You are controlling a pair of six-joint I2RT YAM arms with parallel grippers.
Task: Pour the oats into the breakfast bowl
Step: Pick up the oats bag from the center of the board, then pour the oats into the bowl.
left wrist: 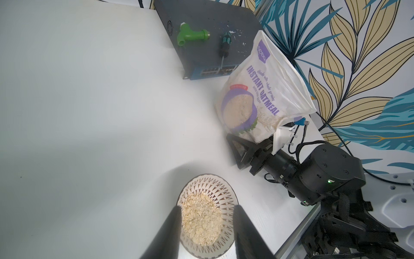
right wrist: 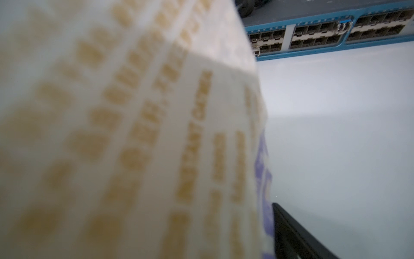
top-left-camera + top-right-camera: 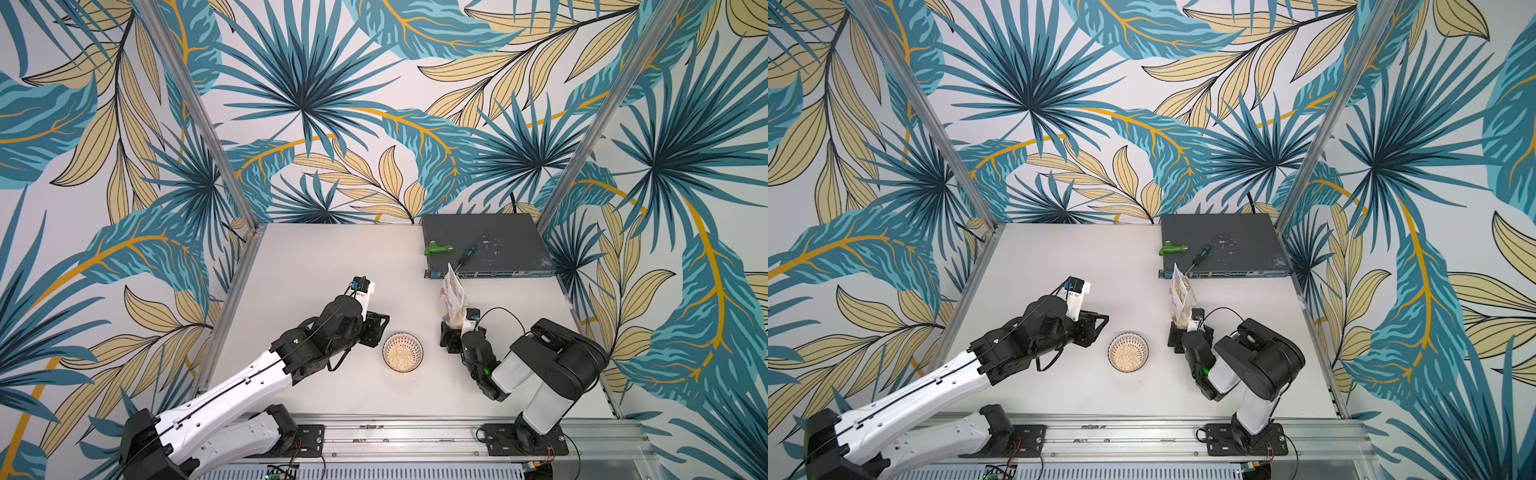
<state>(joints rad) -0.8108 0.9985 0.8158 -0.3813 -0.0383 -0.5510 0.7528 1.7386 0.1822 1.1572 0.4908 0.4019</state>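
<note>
Right tool point(image 3: 460, 330) low, around oat bag point(image 3: 453, 297)

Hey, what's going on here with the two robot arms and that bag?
The pouring isn't done yet, though the breakfast bowl already holds a heap of oats. The oatmeal bag stands upright on the table, with the right gripper straddling its base. I cannot tell whether it is gripping the bag. The left gripper hovers open beside the bowl, holding nothing.
</note>
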